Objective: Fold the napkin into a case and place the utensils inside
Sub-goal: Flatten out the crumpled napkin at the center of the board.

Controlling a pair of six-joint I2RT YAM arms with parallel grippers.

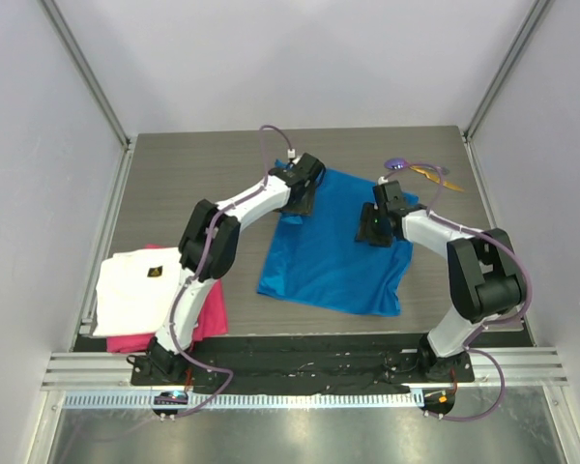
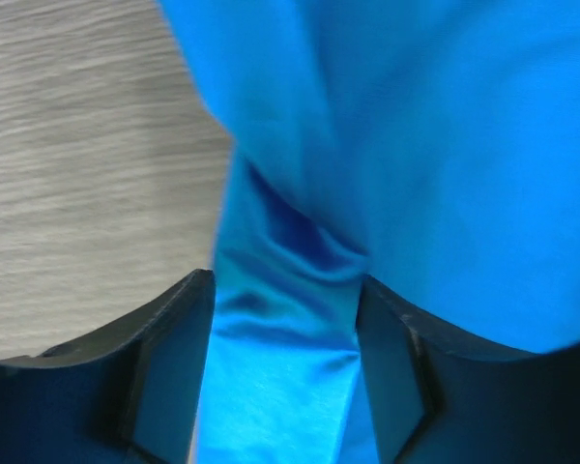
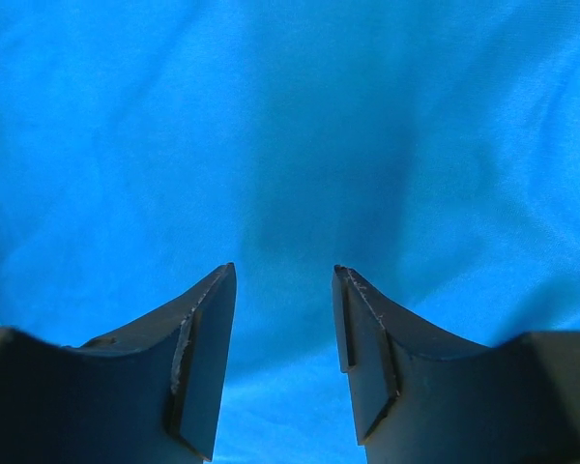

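One napkin (image 1: 329,261), two utensils (image 1: 395,162), one white cloth (image 1: 140,285), one pink cloth (image 1: 211,314)

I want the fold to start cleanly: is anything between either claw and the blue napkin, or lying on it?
Nothing visible does. The left claw straddles a bunched fold at the far-left corner of the bright blue, thin fabric napkin; the open right claw hangs over it. The slim utensils lie off the cloth, far right.

Item 1: bright blue, slightly shiny thin fabric napkin (image 3: 290,126). Fills the entire view, with soft, shallow creases.
Item 2: right gripper (image 3: 284,280). Two black fingers (image 3: 208,333) at the lower edge, jaws parted, only blue cloth showing through the gap.
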